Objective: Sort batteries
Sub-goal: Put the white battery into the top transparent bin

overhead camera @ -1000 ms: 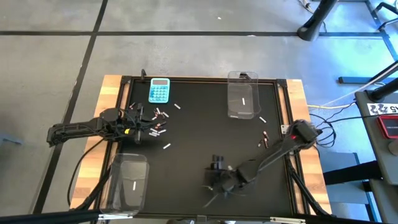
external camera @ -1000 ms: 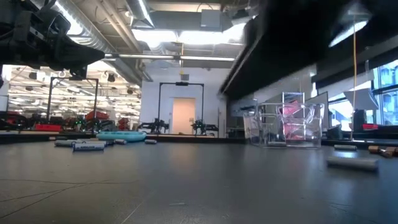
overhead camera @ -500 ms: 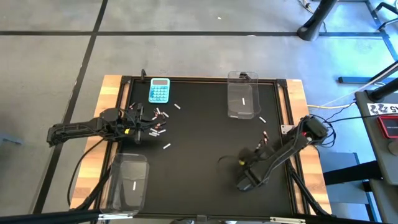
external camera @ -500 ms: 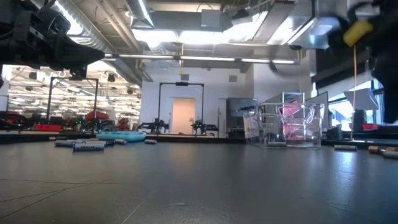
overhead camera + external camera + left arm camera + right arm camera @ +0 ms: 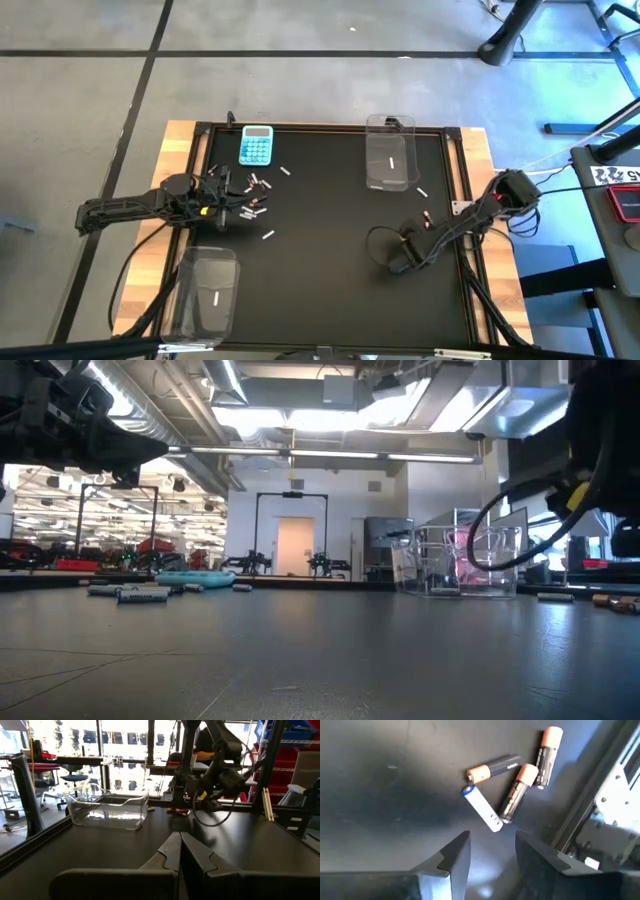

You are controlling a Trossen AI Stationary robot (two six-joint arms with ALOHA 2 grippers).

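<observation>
Dark batteries with orange-red ends and silvery-white ones lie flat on the black table. One cluster [image 5: 250,205] sits near the left side, beside my left gripper [image 5: 222,195], which is shut and empty in its wrist view [image 5: 180,851]. Three dark batteries [image 5: 520,790] and a white one with a blue end [image 5: 482,810] lie by the right edge [image 5: 425,222]. My right gripper [image 5: 492,851] hovers open just short of them [image 5: 400,252]. Single batteries [image 5: 268,235] lie scattered.
A light-blue calculator [image 5: 256,145] lies at the far left. One clear bin [image 5: 390,160] stands at the far side and another [image 5: 205,295] at the near left; each holds a white battery. The table's raised frame [image 5: 600,805] runs close to the right of the right cluster.
My right gripper has swung from the near edge's middle toward the right and far side, up to the batteries by the right edge, turning as it went. A silvery battery that lay at the right of the low view no longer shows there.
</observation>
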